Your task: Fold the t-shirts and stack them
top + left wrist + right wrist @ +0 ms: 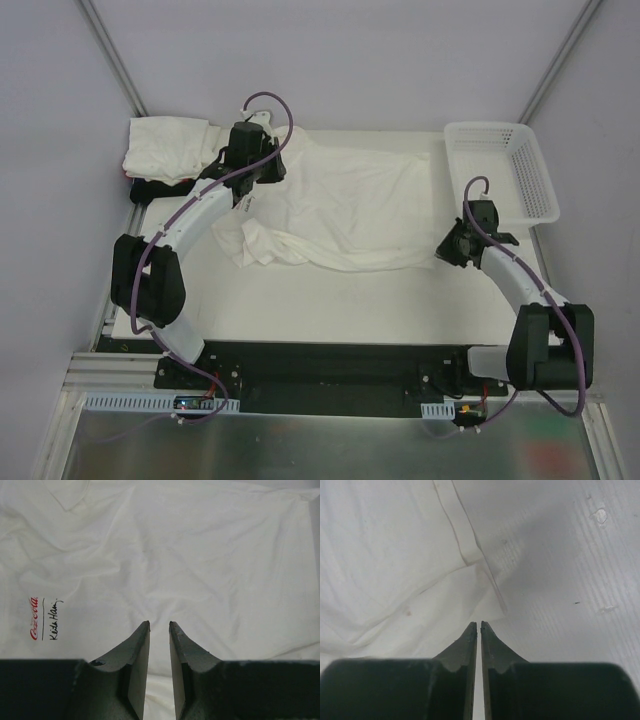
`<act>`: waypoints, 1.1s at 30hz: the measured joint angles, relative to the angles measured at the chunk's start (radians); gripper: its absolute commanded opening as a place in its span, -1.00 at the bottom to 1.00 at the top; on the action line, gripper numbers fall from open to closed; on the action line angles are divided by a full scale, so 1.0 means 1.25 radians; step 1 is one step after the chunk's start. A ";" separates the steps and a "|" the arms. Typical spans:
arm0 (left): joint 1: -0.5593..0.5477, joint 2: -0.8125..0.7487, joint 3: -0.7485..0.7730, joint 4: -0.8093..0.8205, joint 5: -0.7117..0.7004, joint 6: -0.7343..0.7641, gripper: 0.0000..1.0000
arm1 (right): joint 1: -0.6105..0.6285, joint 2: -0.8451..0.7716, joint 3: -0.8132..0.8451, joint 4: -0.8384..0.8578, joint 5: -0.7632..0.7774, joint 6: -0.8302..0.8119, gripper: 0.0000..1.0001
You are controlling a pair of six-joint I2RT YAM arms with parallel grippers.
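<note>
A white t-shirt [345,210] lies spread and crumpled on the white table, with one part bunched at its near left. It fills the left wrist view [200,555], where a small red and black print [42,619] shows on it. My left gripper [260,170] hovers over its far left part, with the jaws a little apart and empty [159,624]. My right gripper [447,248] is at the shirt's right edge. Its jaws are shut [478,624] just behind the hem corner [492,592], and no cloth shows between them. A stack of folded white shirts [165,148] sits at the back left on a black shirt [150,190].
A white mesh basket [500,165] stands at the back right, partly over the table's edge. Grey walls with metal posts close in the back and sides. Bare table [330,300] runs between the shirt and the arm bases.
</note>
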 measured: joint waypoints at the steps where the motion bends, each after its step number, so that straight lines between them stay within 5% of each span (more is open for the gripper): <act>1: 0.000 0.000 0.000 0.000 0.000 0.000 -0.57 | 0.000 0.015 0.000 0.005 -0.005 0.001 -0.80; 33: 0.000 0.000 0.000 0.000 -0.004 0.008 -0.56 | 0.000 0.203 0.027 0.079 -0.035 0.010 -0.51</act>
